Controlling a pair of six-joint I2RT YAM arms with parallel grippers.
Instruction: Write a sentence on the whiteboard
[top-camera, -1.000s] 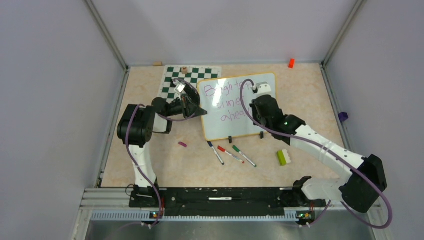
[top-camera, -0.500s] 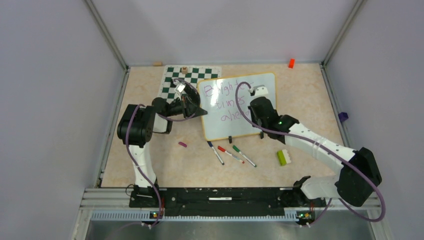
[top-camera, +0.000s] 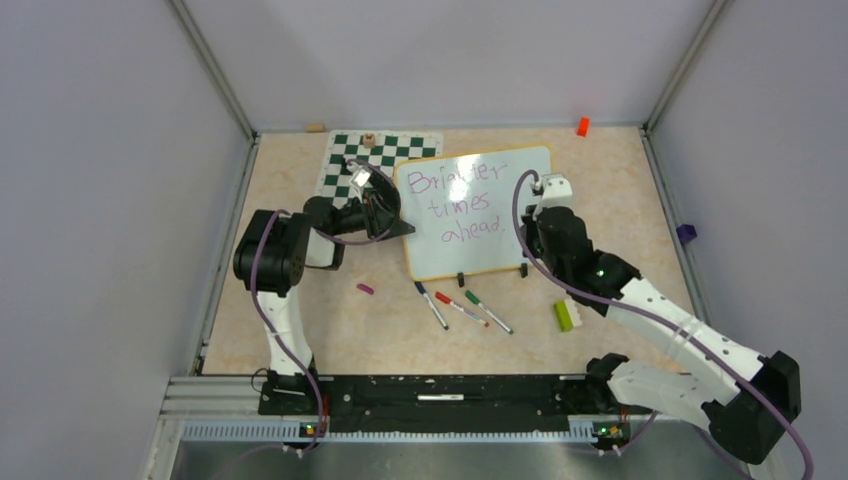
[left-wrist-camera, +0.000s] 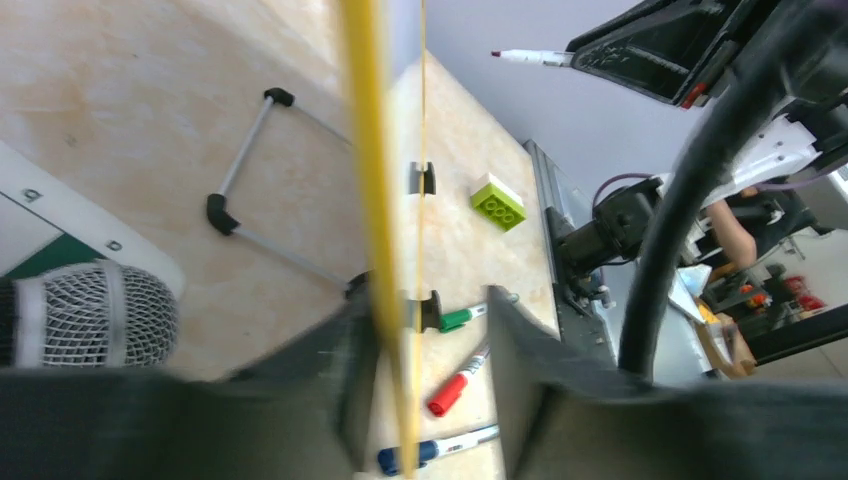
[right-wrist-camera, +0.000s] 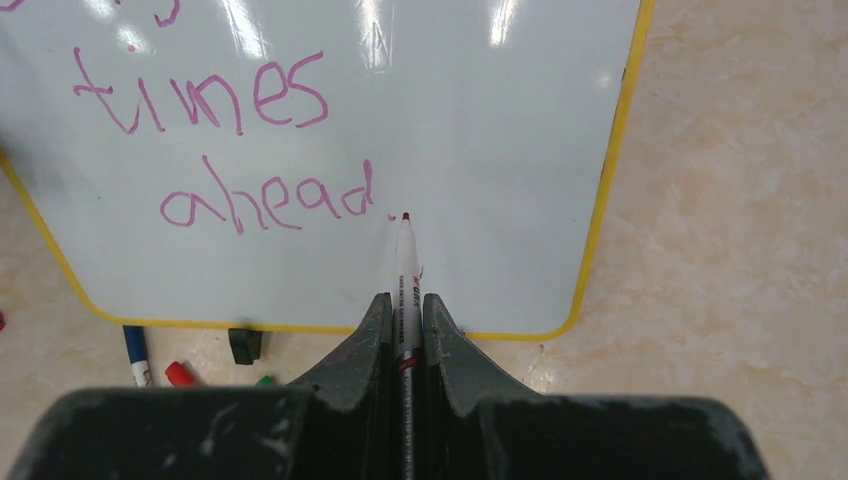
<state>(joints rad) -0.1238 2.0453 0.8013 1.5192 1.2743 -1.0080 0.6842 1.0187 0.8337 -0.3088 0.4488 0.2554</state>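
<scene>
Right pincer (right-wrist-camera: 405, 300) gripping marker (right-wrist-camera: 405, 250), pens (top-camera: 455, 306) below whiteboard (right-wrist-camera: 480, 150)

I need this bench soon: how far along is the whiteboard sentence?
Done: the sentence, three purple lines reading Brighter times ahead, is on the whiteboard. In hand: the right tool is shut on the marker, its tip just past the d of ahead. The left tool straddles the whiteboard's edge; its grip is unclear. Left: probably only lifting away and letting go.
</scene>
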